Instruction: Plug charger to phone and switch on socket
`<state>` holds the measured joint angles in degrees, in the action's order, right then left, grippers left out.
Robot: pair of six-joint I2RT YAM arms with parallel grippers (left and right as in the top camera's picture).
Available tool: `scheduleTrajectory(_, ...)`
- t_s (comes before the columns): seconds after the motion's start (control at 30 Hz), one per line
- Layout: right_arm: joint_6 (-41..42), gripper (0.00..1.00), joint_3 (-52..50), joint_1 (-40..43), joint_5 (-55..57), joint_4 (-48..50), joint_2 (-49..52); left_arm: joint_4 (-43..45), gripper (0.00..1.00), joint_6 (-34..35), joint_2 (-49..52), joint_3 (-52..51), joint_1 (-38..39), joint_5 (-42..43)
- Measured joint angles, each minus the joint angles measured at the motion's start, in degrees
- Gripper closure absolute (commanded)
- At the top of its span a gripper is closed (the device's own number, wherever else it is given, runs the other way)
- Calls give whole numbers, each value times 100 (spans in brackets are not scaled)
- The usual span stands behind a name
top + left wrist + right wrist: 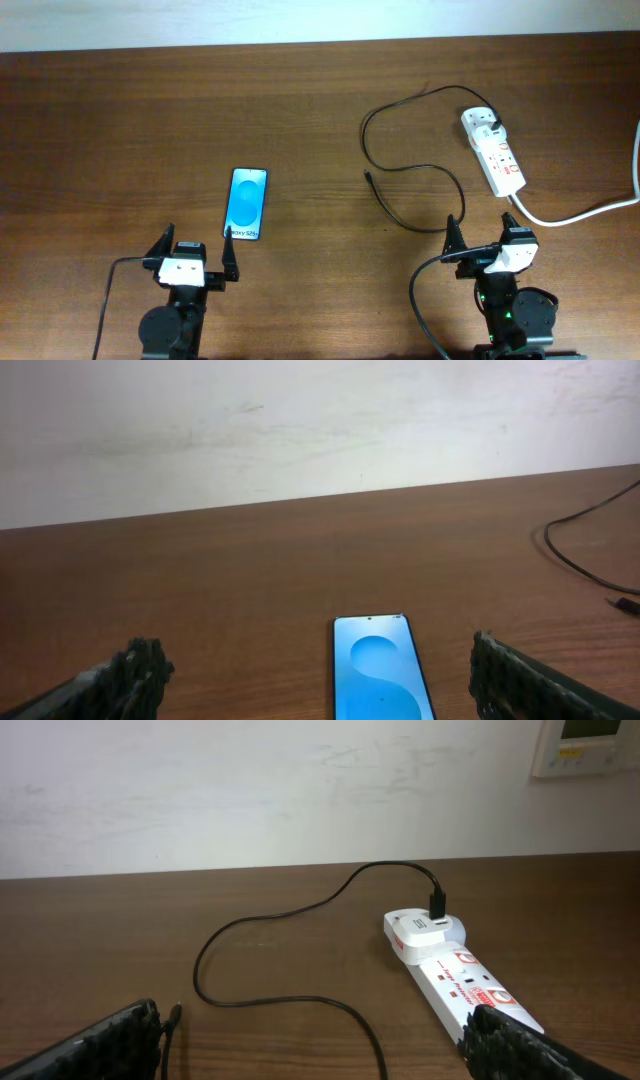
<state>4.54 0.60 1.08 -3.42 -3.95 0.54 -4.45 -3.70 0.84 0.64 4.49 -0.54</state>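
Note:
The phone [247, 203] lies flat on the table, blue screen up, just ahead of my left gripper [196, 258], which is open and empty; it also shows in the left wrist view [380, 672] between the fingers [320, 685]. The white socket strip [493, 151] lies at the right rear, with the charger's adapter plugged into its far end [427, 927]. The black charger cable [415, 170] loops across the table; its free plug tip [368, 177] rests on the wood, also seen by the right wrist camera [174, 1013]. My right gripper [480, 243] is open and empty [315, 1040], near the strip's front end.
The strip's thick white mains cord [580, 212] runs off to the right edge. The brown wooden table [120, 130] ends at a white wall behind. A wall panel [588, 745] hangs at the upper right.

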Motion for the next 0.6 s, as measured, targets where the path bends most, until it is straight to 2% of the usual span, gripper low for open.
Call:
scheduleTrajectory(0.17, 2, 2, 0, 0, 0, -2, 0, -81, 1, 4, 11, 24, 0, 227)
scheduleTrajectory(0.33, 0, 2, 0, 0, 0, -2, 2, -1429, 1, 31, 297, 634, 0, 481)
scheduleTrajectory(0.43, -2, 2, 0, 0, 0, -2, 2, -1812, 1, 33, 308, 1099, 0, 507)
scheduleTrajectory(0.6, 2, 2, 0, 0, 2, -2, 4, -2315, 1, 48, 308, 1266, 0, 507)
